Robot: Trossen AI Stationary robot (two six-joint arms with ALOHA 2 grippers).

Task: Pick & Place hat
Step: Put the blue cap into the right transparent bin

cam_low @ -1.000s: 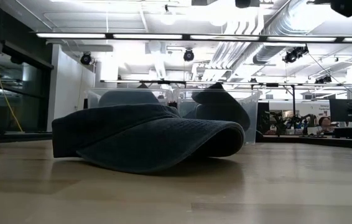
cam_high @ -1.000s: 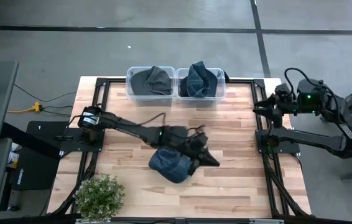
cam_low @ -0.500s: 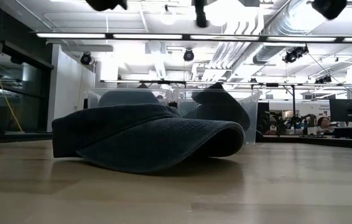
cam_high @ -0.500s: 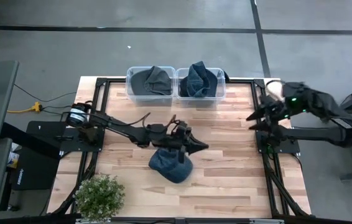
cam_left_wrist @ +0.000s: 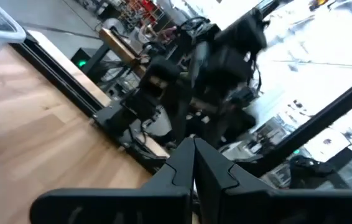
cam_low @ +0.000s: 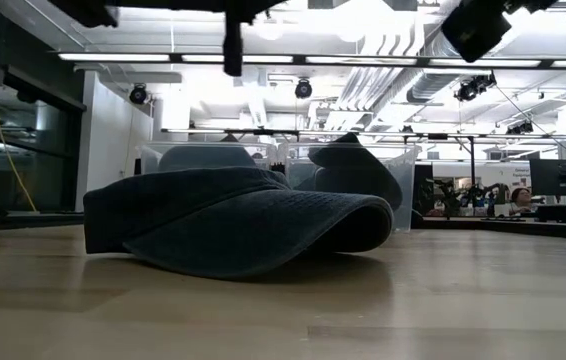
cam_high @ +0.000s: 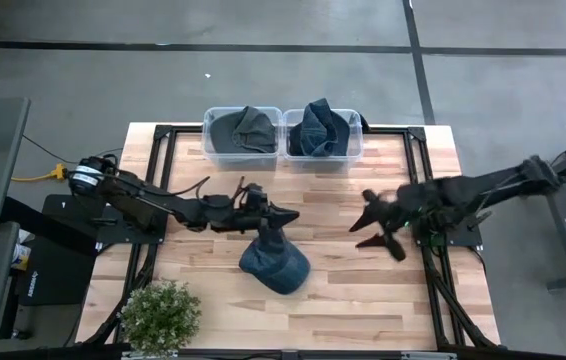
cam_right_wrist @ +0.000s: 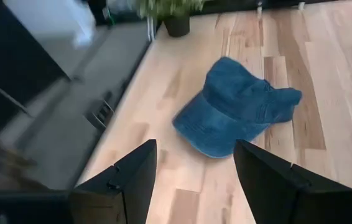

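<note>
A blue denim hat [cam_high: 275, 265] lies on the wooden table near its front middle, resting on its brim and lower rim [cam_low: 233, 225]. My left gripper [cam_high: 288, 216] hovers shut just beyond the hat's far side, pointing toward the table's right; its shut fingers [cam_left_wrist: 193, 163] hold nothing. My right gripper [cam_high: 370, 222] stands open in the air to the right of the hat. In the right wrist view the hat [cam_right_wrist: 238, 106] lies ahead of that gripper [cam_right_wrist: 194, 180], apart from its spread fingers.
Two clear bins stand at the far edge, one with a grey hat [cam_high: 243, 130] and one with a blue hat [cam_high: 321, 130]. A potted plant [cam_high: 161, 315] sits at the near left corner. Bare wood lies between the hat and the right gripper.
My left gripper has drawn back from over the hat toward the table's left and far side, staying shut. My right gripper has swung from the far right corner down and toward the table's middle, open, now facing the hat. The hat has stayed where it was.
</note>
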